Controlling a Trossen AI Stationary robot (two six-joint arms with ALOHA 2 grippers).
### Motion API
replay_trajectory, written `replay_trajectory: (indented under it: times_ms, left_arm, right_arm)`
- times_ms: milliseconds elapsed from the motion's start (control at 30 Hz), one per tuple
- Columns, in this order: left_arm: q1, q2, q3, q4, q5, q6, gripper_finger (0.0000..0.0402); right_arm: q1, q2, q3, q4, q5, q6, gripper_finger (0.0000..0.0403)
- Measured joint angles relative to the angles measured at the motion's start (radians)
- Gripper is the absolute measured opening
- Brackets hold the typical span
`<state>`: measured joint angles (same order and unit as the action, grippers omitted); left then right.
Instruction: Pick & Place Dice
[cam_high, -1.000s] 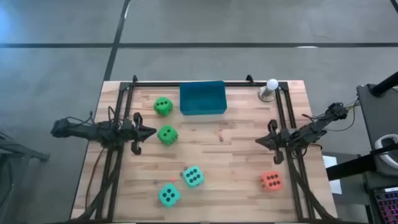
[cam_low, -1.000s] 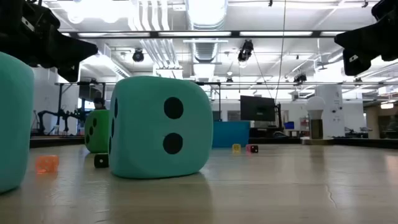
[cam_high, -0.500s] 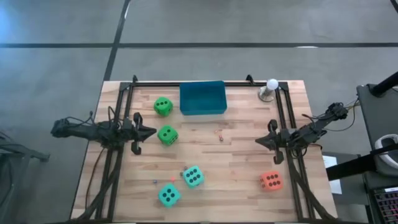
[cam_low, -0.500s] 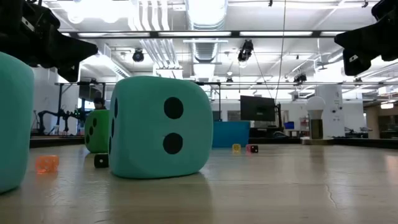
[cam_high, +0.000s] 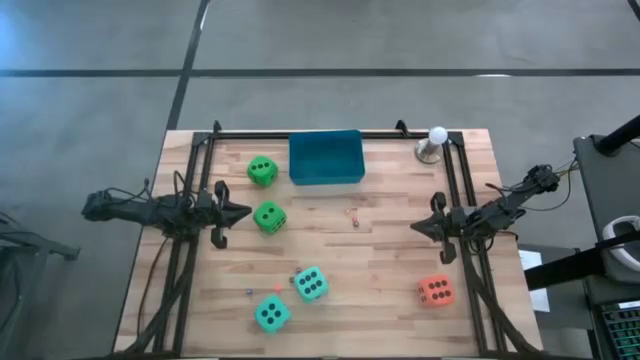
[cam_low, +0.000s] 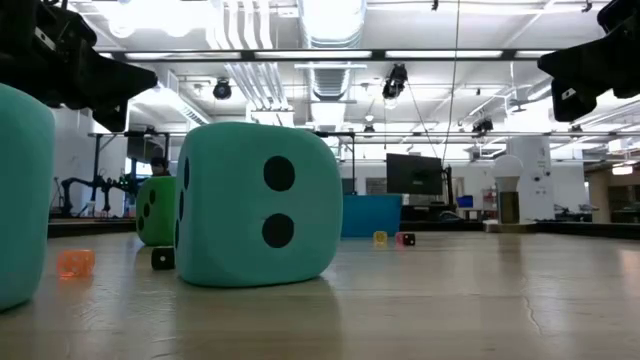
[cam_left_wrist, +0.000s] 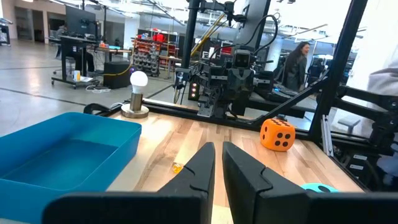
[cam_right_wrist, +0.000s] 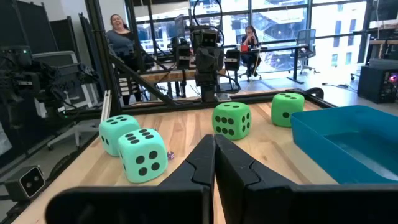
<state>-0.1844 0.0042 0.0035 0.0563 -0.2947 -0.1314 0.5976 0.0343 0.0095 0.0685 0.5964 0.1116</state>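
Observation:
Five dice rest flat on the wooden table. Two are green (cam_high: 263, 170) (cam_high: 269, 216), two teal (cam_high: 311, 284) (cam_high: 271, 314), and one orange-red (cam_high: 436, 291). My left gripper (cam_high: 245, 211) hovers shut at the table's left side, pointing level, its tips just left of the nearer green die. Its wrist view shows the fingertips (cam_left_wrist: 218, 148) almost together, with nothing between them. At the table's right side my right gripper (cam_high: 415, 228) is also shut and level, above and behind the orange-red die. Its tips (cam_right_wrist: 213, 140) meet and hold nothing.
A blue tray (cam_high: 326, 157) stands at the far middle of the table. A white ball on a metal stand (cam_high: 435, 143) is at the far right. A few tiny cubes (cam_high: 354, 217) (cam_high: 278, 288) lie scattered on the wood. Black frame rails (cam_high: 195, 180) run along the sides. People show beyond the table (cam_right_wrist: 119, 37).

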Motion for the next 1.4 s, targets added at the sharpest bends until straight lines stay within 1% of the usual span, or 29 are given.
replay_trajectory:
  times_ms: [900,967,1033,1200,1300,1400]
  left_arm:
    - [0.0,0.0,0.0,0.0,0.0,0.0,0.0038]
    - [0.0,0.0,0.0,0.0,0.0,0.0,0.0038]
    - [0.0,0.0,0.0,0.0,0.0,0.0,0.0038]
    - [0.0,0.0,0.0,0.0,0.0,0.0,0.0038]
    - [0.0,0.0,0.0,0.0,0.0,0.0,0.0038]
    - [0.0,0.0,0.0,0.0,0.0,0.0,0.0038]
  right_arm:
    - [0.0,0.0,0.0,0.01,0.0,-0.012,0.0008]
    - [0.0,0.0,0.0,0.051,0.0,-0.02,0.0008]
    - [0.0,0.0,0.0,0.117,0.006,-0.061,0.0008]
    - [0.0,0.0,0.0,0.339,0.014,-0.192,0.0008]
    - [0.0,0.0,0.001,0.472,0.089,-0.25,0.0008]
    - [0.0,0.0,0.046,0.502,0.194,-0.287,0.0008]
